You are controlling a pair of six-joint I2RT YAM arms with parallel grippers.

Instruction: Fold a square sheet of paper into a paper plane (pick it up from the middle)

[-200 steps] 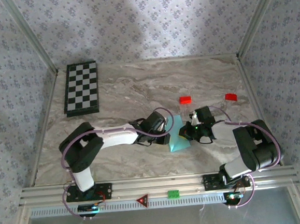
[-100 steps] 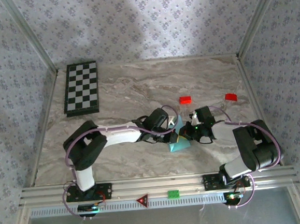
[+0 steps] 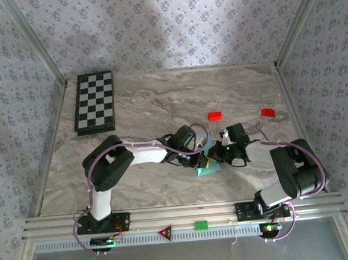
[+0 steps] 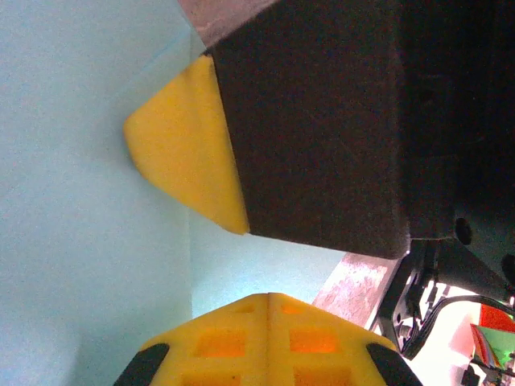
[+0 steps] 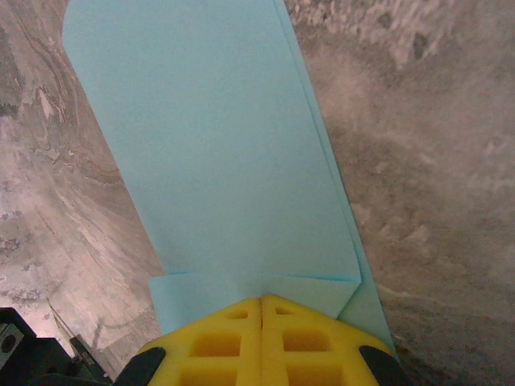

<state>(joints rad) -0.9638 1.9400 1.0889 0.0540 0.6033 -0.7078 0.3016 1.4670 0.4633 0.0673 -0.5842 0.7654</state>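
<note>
The left gripper (image 3: 198,159) has its fingers together, tip on the blue paper plane (image 5: 217,161) lying on the table (image 3: 160,107) in the middle. The right gripper (image 5: 261,314) has fingers together too; I think both should press slowly for a sharp fold

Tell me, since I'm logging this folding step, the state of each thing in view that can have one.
paper plane: folded in layers, lying on the table between both grippers
left gripper: shut, tips against the paper
right gripper: shut, tips at the paper's end; whether it pinches the paper is unclear
chessboard: lying flat at the far left, untouched
red blocks: resting beyond the paper, untouched
</note>
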